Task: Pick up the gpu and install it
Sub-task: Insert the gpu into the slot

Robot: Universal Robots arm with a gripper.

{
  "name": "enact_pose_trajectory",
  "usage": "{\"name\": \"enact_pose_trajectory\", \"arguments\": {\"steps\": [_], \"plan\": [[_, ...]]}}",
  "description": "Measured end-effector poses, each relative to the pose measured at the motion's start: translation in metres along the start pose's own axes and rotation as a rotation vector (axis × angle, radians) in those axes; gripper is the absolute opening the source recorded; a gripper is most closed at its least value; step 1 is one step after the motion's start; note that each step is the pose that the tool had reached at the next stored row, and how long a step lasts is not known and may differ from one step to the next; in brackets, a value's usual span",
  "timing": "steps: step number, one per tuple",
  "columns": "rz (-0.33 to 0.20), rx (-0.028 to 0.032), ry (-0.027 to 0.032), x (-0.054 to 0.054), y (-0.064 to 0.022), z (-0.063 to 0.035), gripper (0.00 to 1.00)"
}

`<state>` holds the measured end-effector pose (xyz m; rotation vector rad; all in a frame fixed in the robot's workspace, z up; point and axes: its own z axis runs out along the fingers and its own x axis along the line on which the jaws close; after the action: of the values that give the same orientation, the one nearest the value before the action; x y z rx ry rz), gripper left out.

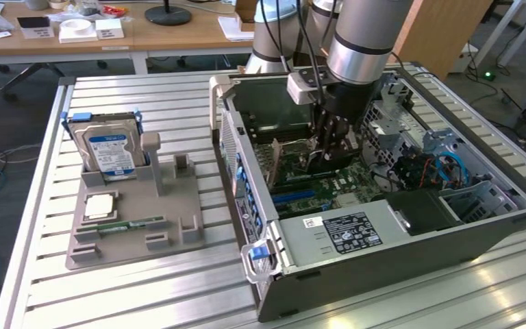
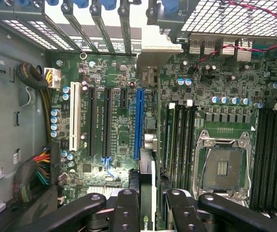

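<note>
Nearest the lens: black fingers (image 2: 126, 212) of the gripper (image 2: 150, 198), drawn in to a narrow gap and clamped on both faces of the gpu (image 2: 148, 169); touching nothing else.
Place of the card: inside the open computer case (image 1: 382, 233), standing on its long edge over the motherboard (image 2: 121, 145), directly under the wrist.
Long axis: parallel to the blue slot (image 2: 138, 121), running from the fingers toward the rear slot openings of the case.
Bracket end: pale metal bracket (image 2: 160, 46) at the far end from the fingers, close against the rear wall.
Card to slot: just beside the blue slot in the wrist view, lined up with it lengthwise; seated or only hovering, cannot tell.
Flanks: black slots (image 2: 107, 121) beyond the blue one, memory slots (image 2: 179, 140) on the other side, bare CPU socket (image 2: 223, 166) past those.
Arm: dropped straight down into the case in the exterior view.
Outside the case: grey holder (image 1: 135, 236) toward the exterior view's left, carrying the hard drive (image 1: 107, 147) and memory stick (image 1: 131, 223), well apart from the gripper.
Stage, as judged: pickup done, installing in hand.
</note>
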<state>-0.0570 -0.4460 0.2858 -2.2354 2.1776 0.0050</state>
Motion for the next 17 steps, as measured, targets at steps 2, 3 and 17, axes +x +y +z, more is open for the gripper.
{"name": "enact_pose_trajectory", "arguments": {"steps": [2,3,17], "plan": [[0.0,0.0,0.0003,0.0011,0.0,-0.0001,0.26],[0.0,-0.0001,0.0002,0.0014,0.0,-0.0001,0.26],[0.0,-0.0001,0.0003,0.0014,0.0021,-0.0001,0.26]]}}
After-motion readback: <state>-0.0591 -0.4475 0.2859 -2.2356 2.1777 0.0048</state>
